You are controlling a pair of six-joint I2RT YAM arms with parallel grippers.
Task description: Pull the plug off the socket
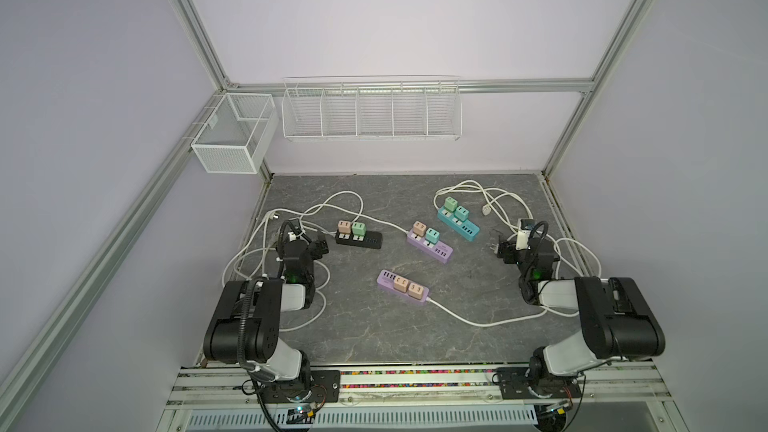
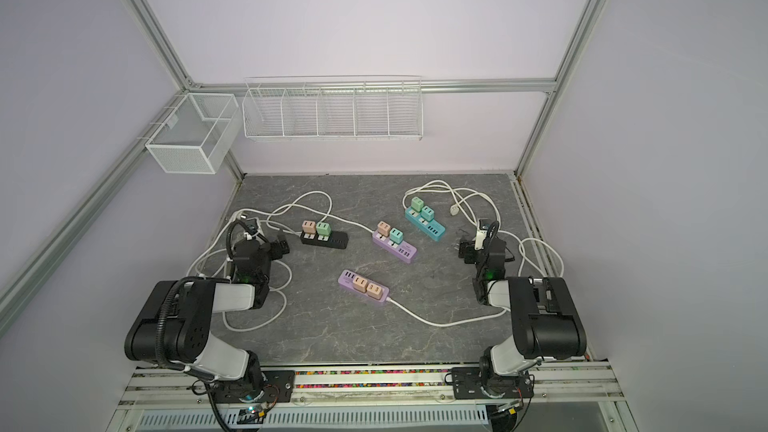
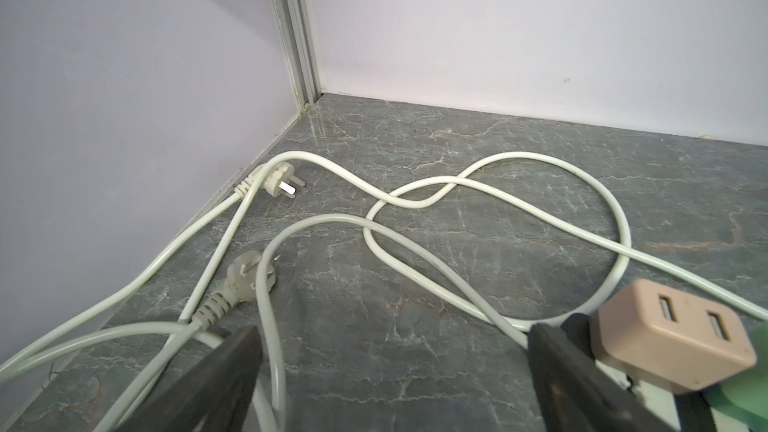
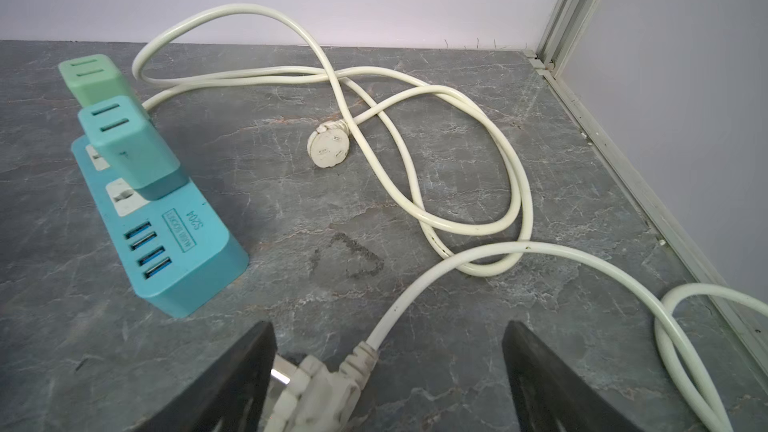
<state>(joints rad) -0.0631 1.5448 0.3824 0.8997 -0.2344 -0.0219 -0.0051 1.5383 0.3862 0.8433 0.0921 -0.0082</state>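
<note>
Both claws are released and holding nothing. My left claw hangs low over the table, spread wide. In both top views the black strip lies just beside it at three o'clock, with its long axis running roughly nine to three. The peach plug stands upright in the socket at the end nearest me, and the green plug is right behind it. From my left wrist, that peach plug sits just outside one finger, not between the pair. So I reckon the claw must slide toward three o'clock to straddle it before closing and lifting. My right claw is spread too. A loose white wall plug lies on the table between its fingers, ungripped. The teal strip sits off at ten o'clock from that claw, its axis running ten to four. The far purple strip and near purple strip lie mid-table, well apart from both claws. By my judgement the left arm is closest to a seated plug. As for containers, there's a mesh basket on the wall at ten o'clock and a five-bay wire rack at twelve. I see nothing in either.
</note>
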